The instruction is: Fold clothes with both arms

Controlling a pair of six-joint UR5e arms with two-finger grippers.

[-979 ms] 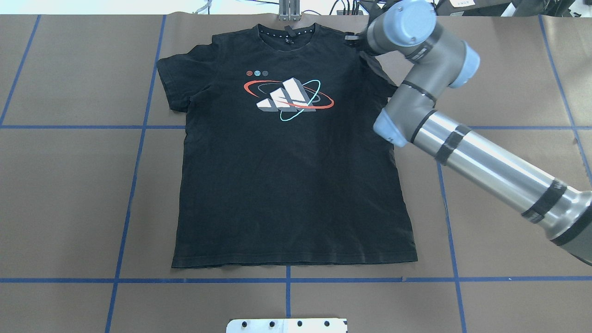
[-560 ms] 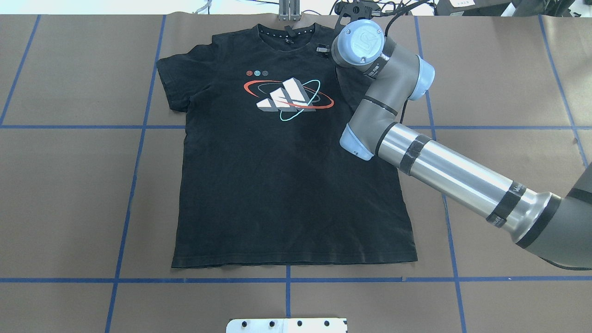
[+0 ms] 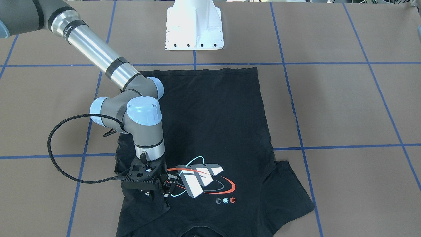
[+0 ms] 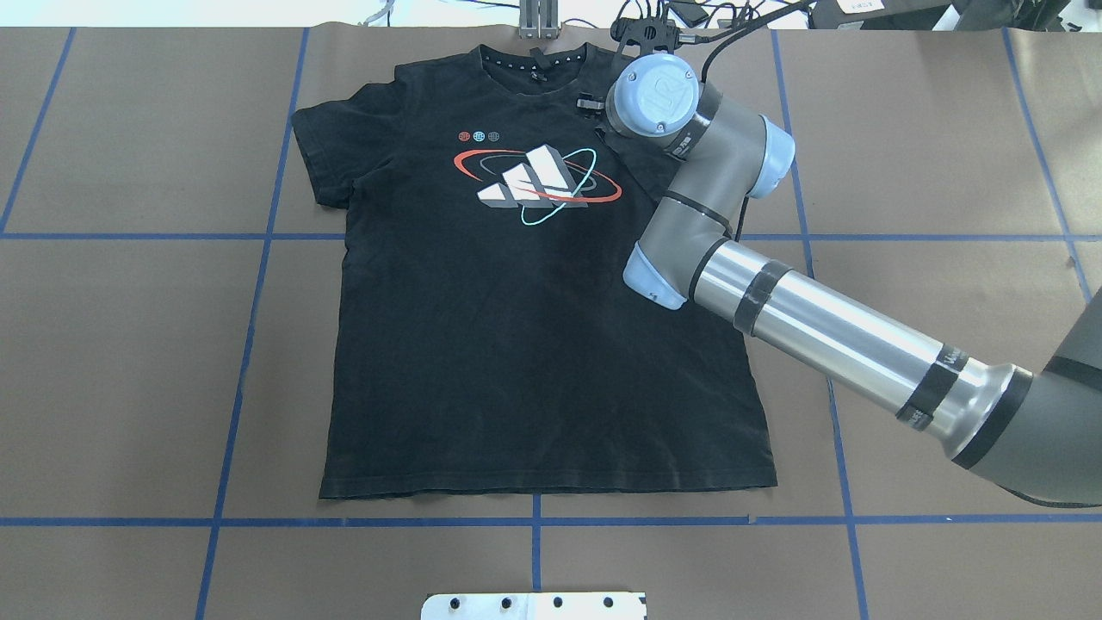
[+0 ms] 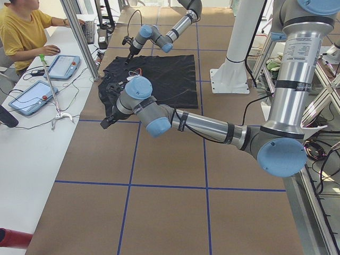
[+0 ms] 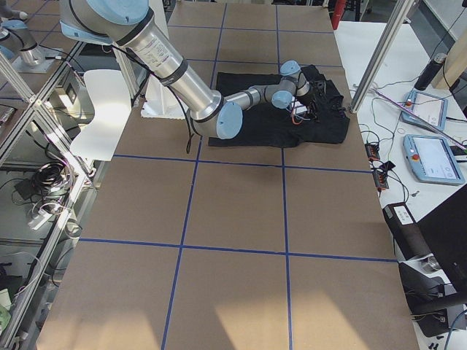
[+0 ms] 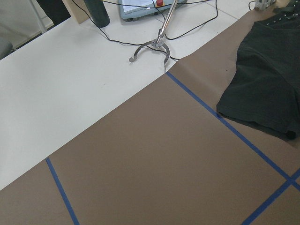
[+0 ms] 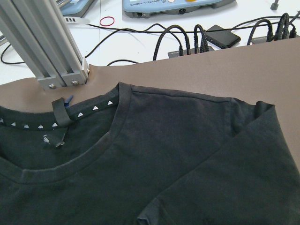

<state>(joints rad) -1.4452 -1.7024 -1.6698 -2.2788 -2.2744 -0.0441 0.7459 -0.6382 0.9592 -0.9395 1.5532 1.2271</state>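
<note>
Partly under the right arm [image 4: 818, 323], a T-shirt [image 4: 516, 344] sleeve.

We find the right arm [image 4: 826, 327] stretched across the T-shirt [image 4: 516, 362] from the robot's right. Its elbow joints hang over that flank, and the right hand [image 3: 166, 190] sits low at the right shoulder, just beside the print: that quarter is obstructed. The shirt's left half, hem and left sleeve lie uncovered, with bare tabletop [image 4: 129, 362] alongside. The left arm [image 5: 202, 125] reaches over the tabletop near that sleeve; its hand is high above it. An aluminium post [image 4: 538, 19] stands just behind the collar, cables [image 8: 187, 40] beside it. The white pedestal [image 3: 194, 29] stands near the hem, not touching.
</note>
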